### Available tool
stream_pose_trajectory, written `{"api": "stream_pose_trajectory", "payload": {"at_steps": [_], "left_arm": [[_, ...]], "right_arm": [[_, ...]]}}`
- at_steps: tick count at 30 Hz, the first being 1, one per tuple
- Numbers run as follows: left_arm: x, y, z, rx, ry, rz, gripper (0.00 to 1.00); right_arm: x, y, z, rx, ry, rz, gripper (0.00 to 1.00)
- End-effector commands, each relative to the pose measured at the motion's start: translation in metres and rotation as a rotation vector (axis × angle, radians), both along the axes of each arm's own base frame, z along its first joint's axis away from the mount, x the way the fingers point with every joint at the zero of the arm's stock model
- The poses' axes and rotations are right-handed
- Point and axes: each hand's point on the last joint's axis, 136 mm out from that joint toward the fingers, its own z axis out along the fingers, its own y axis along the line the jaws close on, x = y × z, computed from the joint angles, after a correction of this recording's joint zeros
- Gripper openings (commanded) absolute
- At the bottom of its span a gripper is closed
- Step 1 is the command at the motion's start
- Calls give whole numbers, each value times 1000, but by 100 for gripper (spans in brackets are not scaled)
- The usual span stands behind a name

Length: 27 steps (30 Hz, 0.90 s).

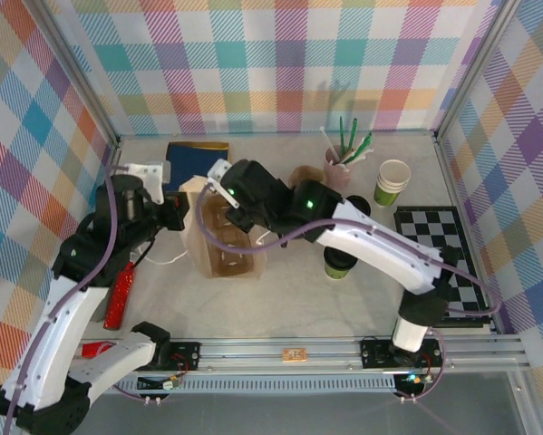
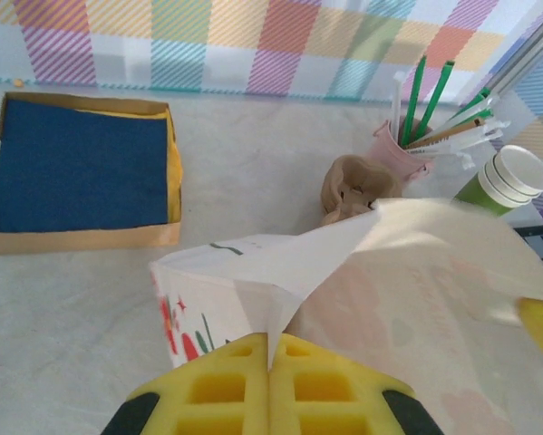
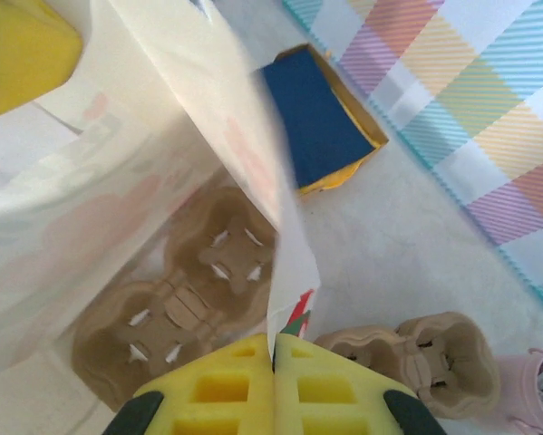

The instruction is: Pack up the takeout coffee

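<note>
The left claw [image 2: 269, 352] and right claw [image 3: 273, 350] each pinch the rim of the paper bag [image 1: 218, 243], on opposite sides — the takeout coffee [image 1: 340, 264] stands on the table [image 1: 289, 304] just right of it.

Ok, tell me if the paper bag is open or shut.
Open: left gripper and right gripper hold the paper bag spread; cup carrier visible inside.

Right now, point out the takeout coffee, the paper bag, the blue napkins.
takeout coffee [image 1: 340, 259]: top view, black lid.
paper bag [image 2: 407, 272]: left wrist view, side panel.
blue napkins [image 2: 76, 163]: left wrist view, top sheet.
</note>
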Motion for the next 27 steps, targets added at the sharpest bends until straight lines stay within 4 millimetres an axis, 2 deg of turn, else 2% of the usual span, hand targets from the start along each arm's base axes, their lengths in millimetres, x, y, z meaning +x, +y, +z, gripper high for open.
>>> {"api": "stream_pose_trajectory", "payload": {"at_steps": [1, 6, 11, 21, 27], "left_arm": [[-3, -5, 10, -27, -92, -32, 0], [-14, -7, 15, -72, -157, -64, 0], [-19, -10, 21, -121, -182, -79, 0], [-20, -17, 17, -151, -145, -102, 0], [-16, -31, 22, -204, -68, -139, 0]], "right_arm": [[4, 4, 33, 142, -141, -52, 0], [-10, -2, 35, 254, -186, -45, 0], [-13, -11, 38, 291, -209, -51, 0], [-16, -16, 35, 261, -202, -46, 0], [-14, -18, 35, 185, -155, -59, 7]]}}
